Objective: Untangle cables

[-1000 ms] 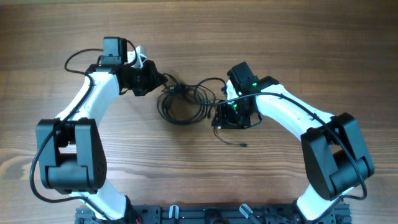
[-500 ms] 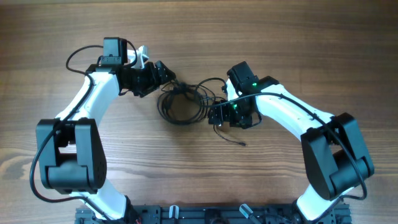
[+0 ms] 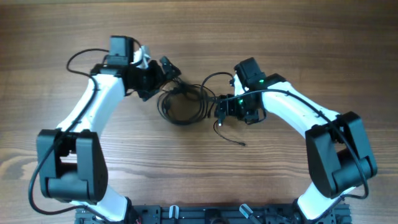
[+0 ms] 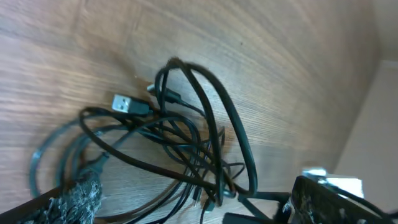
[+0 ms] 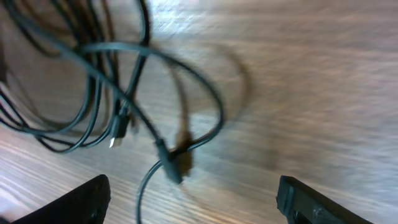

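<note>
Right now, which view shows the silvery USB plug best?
The left wrist view: the silvery USB plug lies close and sharp among the cables. Overhead the tangle is too small to pick it out; the right wrist view is blurred, so I cannot identify it.

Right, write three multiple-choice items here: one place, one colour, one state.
1. Where does the tangle of thin black cables lie?
A. between the left tool and the right tool
B. under the right arm's base
C. hanging off the table edge

2. What colour is the flat metal plug end in the left wrist view?
A. red
B. silvery
C. blue

3. How is the right tool?
A. shut on a cable
B. out of view
C. open

Answers:
1. A: the overhead view shows the tangle between them.
2. B: the plug end glints silver.
3. C: the right tool's fingers stand wide apart, gripping nothing.
</note>
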